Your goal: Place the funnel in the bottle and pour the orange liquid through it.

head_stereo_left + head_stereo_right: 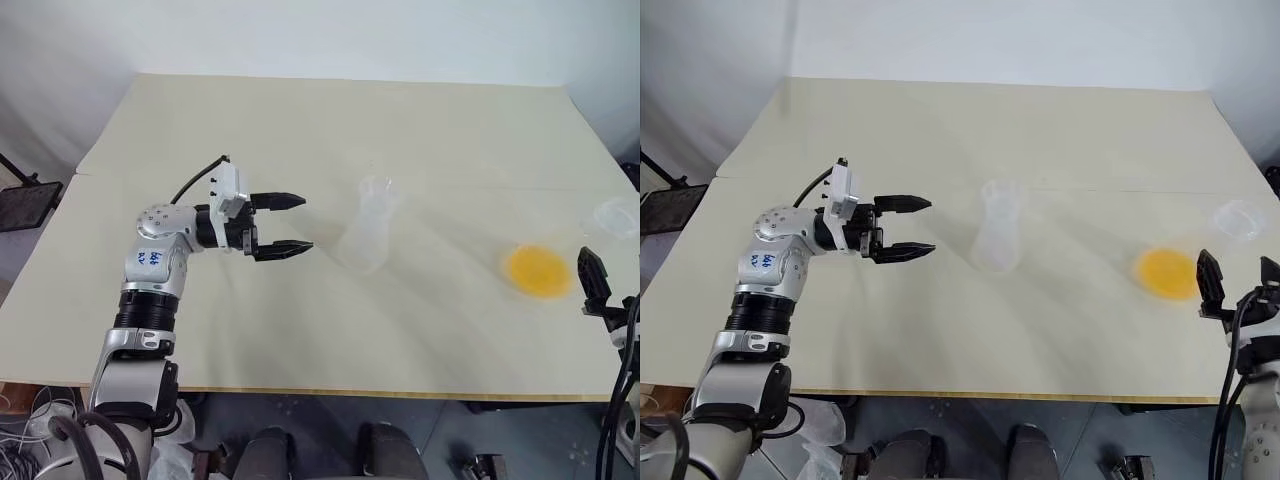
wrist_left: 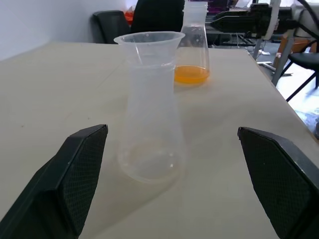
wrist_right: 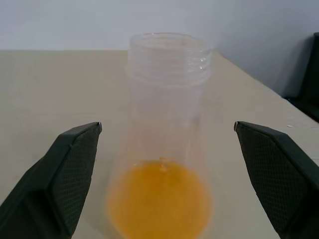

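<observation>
While nothing is pouring yet, right gripper (image 1: 1238,272): I am holding it wide and empty at the worktop's (image 1: 300,330) right edge, framing the larger flask (image 3: 169,64).
Orange liquid (image 1: 540,270): pooling in that flask, not yet poured.
Left gripper (image 1: 304,223): gaping wide, empty, facing the bottle (image 1: 365,245).
Bottle: standing mid-worktop, looking empty.
Funnel (image 1: 375,188): already sitting in the bottle's neck; only the pouring is waiting.

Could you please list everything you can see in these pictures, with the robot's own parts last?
Bottle: 1, clear, mid-table, upright, funnel in its neck.
Funnel: 1, clear, seated in the bottle's mouth.
Flask: 1, clear, right side of table, upright.
Orange liquid: 1 pool, in the flask's base.
Table: 1, cream.
Left pincer: 1, black, open, left of the bottle, apart from it.
Right pincer: 1, black, open, beside the flask.
</observation>
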Tool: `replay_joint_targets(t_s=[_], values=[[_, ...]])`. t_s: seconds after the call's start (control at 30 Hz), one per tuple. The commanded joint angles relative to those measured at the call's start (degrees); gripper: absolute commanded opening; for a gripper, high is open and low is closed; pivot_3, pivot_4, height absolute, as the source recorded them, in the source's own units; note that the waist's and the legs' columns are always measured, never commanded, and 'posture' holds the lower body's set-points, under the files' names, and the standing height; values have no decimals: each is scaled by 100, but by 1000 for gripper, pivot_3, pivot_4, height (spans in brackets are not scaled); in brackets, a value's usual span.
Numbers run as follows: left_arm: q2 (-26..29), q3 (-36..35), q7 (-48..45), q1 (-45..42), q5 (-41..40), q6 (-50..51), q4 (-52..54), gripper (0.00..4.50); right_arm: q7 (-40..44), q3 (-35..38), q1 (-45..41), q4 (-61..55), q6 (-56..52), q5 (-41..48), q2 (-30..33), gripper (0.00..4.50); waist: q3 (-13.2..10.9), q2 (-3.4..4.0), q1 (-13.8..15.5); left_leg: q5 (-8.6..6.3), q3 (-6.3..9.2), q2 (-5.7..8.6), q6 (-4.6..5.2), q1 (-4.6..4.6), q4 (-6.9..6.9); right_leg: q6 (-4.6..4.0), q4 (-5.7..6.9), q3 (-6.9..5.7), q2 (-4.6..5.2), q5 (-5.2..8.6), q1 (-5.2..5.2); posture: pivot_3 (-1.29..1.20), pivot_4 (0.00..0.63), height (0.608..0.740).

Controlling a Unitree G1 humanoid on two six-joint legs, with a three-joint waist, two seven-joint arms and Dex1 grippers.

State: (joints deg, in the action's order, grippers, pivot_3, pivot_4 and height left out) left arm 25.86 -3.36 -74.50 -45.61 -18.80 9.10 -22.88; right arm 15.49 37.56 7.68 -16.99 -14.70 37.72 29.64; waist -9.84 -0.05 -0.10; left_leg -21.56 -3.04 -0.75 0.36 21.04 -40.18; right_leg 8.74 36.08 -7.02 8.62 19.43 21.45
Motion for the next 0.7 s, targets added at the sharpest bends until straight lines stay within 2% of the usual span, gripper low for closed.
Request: replay_joint_targets(t_s=[0.03, 0.47, 0.7], values=[[53, -33, 74, 40, -173, 30, 316, 4433, 143, 107, -226, 141, -9, 45, 170, 4500, 1, 1, -1, 0, -1, 0, 0, 0, 0, 0, 0, 0, 0, 0, 0, 0, 150, 740], [63, 2, 209, 234, -255, 87, 618, 4433, 532, -140, -1414, 1233, -98, -240, 540, 4500, 1, 1, -10, 0, -6, 0, 0, 1, -1, 0, -1, 1, 1, 0, 2, 0, 150, 740], [114, -28, 293, 414, -297, 94, 788, 4433, 673, -105, -1781, 1611, 58, -277, 495, 4500, 1, 2, -13, 0, -3, 0, 0, 2, 0, 0, -1, -2, 1, 0, 2, 0, 150, 740]])
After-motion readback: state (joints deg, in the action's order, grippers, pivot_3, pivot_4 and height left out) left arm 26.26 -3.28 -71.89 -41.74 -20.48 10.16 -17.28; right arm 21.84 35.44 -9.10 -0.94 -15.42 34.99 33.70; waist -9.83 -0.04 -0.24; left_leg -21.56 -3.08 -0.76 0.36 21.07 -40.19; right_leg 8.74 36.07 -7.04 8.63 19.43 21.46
